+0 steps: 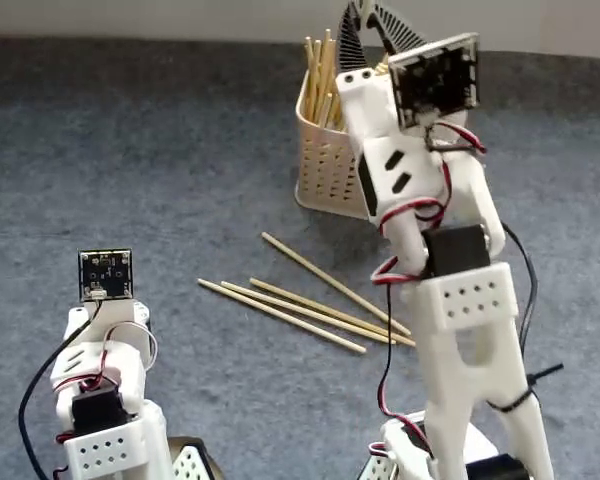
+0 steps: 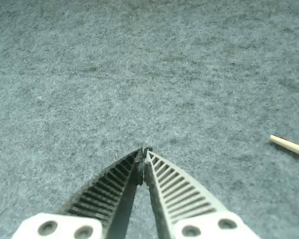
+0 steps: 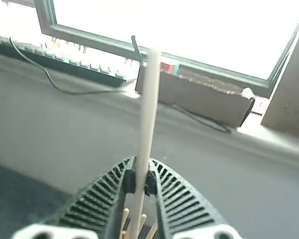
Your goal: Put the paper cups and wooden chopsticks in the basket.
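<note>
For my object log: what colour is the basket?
The basket is pale cream, seen best in the high view.

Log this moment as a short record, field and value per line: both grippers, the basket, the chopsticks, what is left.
left gripper: shut, empty, over the grey mat
right gripper: shut on held chopstick, up above the basket
basket: upright at the far side of the mat
standing chopsticks: several, upright in the basket
loose chopsticks: about four, flat on the mat in front of the basket
left to do: held chopstick not yet released; loose chopsticks not yet picked up
</note>
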Controlling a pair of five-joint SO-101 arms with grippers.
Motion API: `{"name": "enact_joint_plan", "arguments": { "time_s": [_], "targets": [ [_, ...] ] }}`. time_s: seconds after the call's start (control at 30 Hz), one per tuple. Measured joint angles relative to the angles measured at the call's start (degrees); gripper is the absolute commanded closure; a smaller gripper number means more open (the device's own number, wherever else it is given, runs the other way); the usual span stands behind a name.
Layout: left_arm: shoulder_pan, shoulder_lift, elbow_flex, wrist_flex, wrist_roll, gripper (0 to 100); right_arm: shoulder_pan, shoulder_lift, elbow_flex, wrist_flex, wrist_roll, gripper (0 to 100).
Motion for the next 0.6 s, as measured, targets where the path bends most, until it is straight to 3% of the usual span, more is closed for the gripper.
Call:
{"name": "enact_joint_plan", "arguments": {
  "time_s": [0.17, 0.33, 0.6],
  "targets": [
    [0.00, 0.00, 0.00, 0.00, 0.00, 98, 0.53, 6.77, 0.62, 1.14, -0.09, 97.7],
    [0.00, 0.00, 0.00, 0.00, 0.00, 98, 1.41, 9.76, 0.62, 5.80, -5.36, 82.1],
    [0.00, 0.00, 0.00, 0.00, 0.00, 98, 1.32, 9.85, -3.78, 18.99, -7.65, 81.1]
  ]
}}
